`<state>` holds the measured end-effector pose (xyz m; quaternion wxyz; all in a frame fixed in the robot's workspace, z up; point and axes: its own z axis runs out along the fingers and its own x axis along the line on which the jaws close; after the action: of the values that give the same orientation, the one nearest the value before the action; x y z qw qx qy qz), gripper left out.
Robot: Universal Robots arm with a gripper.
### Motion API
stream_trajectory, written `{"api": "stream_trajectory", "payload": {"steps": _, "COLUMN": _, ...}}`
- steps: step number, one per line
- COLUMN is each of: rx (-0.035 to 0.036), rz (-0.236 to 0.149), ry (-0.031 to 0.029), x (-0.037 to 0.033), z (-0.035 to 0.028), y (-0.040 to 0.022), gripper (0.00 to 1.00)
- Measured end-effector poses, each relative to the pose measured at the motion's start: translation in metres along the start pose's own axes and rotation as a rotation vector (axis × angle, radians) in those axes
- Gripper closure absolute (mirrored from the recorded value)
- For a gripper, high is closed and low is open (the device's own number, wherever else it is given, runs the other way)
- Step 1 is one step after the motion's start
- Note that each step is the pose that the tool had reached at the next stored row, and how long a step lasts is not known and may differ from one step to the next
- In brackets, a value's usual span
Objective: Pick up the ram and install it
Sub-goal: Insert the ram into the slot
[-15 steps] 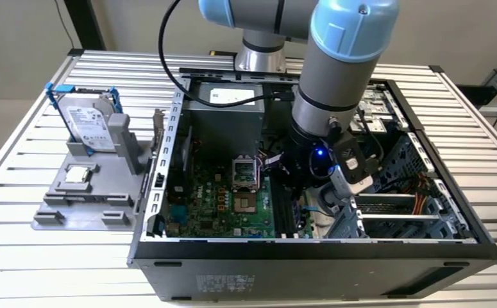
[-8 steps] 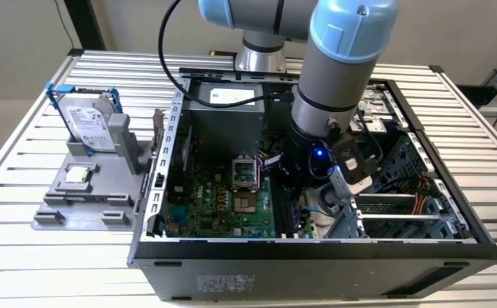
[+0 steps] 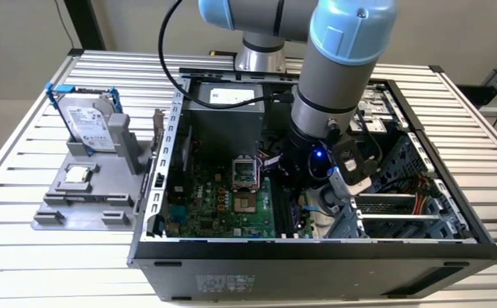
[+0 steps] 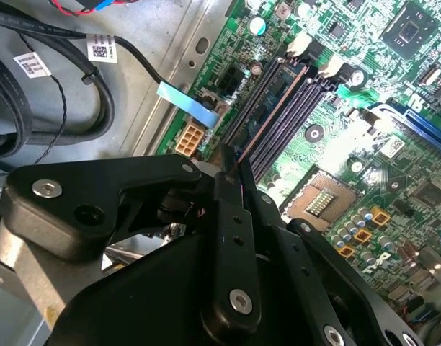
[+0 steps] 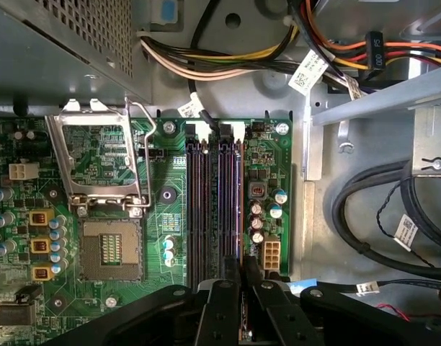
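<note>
The ram (image 5: 238, 202) shows edge-on as a thin strip along the outermost of the dark memory slots (image 5: 199, 209) on the green motherboard (image 5: 170, 180). It is the same thin line (image 4: 274, 115) in the second wrist view. My gripper (image 5: 240, 272) is shut on the ram's near end, with one black finger (image 5: 226, 303) on either side; the second wrist view shows that grip (image 4: 235, 176) too. Whether the ram sits fully in the slot I cannot tell. In the exterior view the gripper (image 3: 317, 183) is low inside the open computer case (image 3: 317, 247).
An open processor socket (image 5: 109, 249) with a raised metal frame (image 5: 98, 155) lies beside the slots. Cable bundles (image 5: 228, 61) and black cables (image 5: 379, 209) run close by. Outside the case, a grey stand (image 3: 81, 192) holds a hard drive (image 3: 88, 122) and a small processor chip (image 3: 77, 173).
</note>
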<state>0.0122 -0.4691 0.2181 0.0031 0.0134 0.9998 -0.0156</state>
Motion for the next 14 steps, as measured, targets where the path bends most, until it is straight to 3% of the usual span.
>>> {"api": "stream_trajectory", "payload": {"steps": 6, "rx": -0.0004, "rz": 0.002, "ry": 0.0, "x": 0.0, "z": 0.001, "y": 0.0001, "gripper": 1.0}}
{"api": "stream_trajectory", "payload": {"steps": 11, "rx": 0.0001, "rz": 0.004, "ry": 0.0002, "x": 0.0, "z": 0.0067, "y": 0.0002, "gripper": 1.0}}
{"api": "stream_trajectory", "payload": {"steps": 14, "rx": 0.0002, "rz": 0.004, "ry": 0.0002, "x": 0.0001, "z": 0.007, "y": 0.0002, "gripper": 1.0}}
